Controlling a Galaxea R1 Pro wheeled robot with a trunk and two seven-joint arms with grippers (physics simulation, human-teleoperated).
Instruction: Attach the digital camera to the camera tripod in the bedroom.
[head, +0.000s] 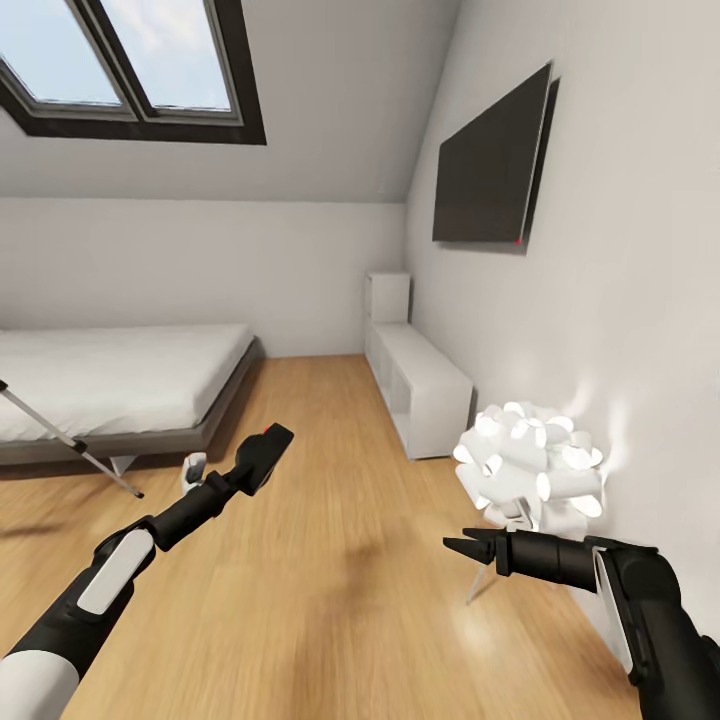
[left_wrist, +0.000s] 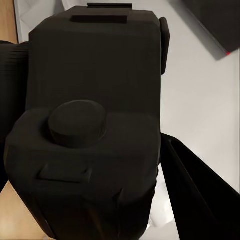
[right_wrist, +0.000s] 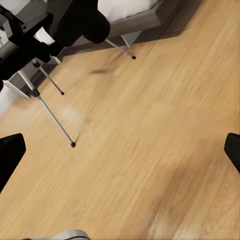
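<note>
The digital camera (head: 270, 446), black with a red button on top, is held up over the wood floor with my left gripper (head: 254, 466) shut on it. In the left wrist view the camera body (left_wrist: 90, 130) sits very close, a dark finger (left_wrist: 200, 195) beside it. The camera tripod shows as one silver-white leg (head: 62, 436) at the left edge, in front of the bed. Its thin legs (right_wrist: 54, 116) also stand on the floor in the right wrist view. My right gripper (head: 462, 550) hangs open and holds nothing, low on the right, near the floor lamp.
A white petal-shaped floor lamp (head: 528, 462) stands by the right wall, close behind my right gripper. White cube shelves (head: 418, 385) run along that wall under a dark wall screen (head: 490, 165). The low grey bed (head: 110, 380) lies at the left, below the skylight (head: 130, 60).
</note>
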